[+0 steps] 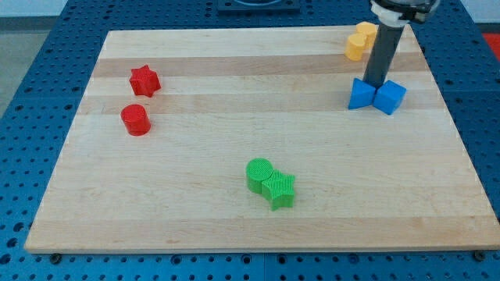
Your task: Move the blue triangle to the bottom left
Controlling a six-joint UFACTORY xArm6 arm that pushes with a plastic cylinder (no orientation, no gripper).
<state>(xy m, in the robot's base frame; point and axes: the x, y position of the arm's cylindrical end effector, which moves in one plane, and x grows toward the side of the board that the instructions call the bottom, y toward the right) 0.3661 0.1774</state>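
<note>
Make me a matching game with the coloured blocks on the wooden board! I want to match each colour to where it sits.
Things:
1. red star
2. green star
3. blue triangle
4. yellow blocks

Places:
A. the view's top right corner
B. right by my tip
C. the view's left
D. near the view's bottom, in the middle

Pairs: 1-C, 2-D, 3-B, 4-A

path to bottom left open mid-board, green cylinder (pixel 259 172) & green star (pixel 280 190) near the diagonal
</note>
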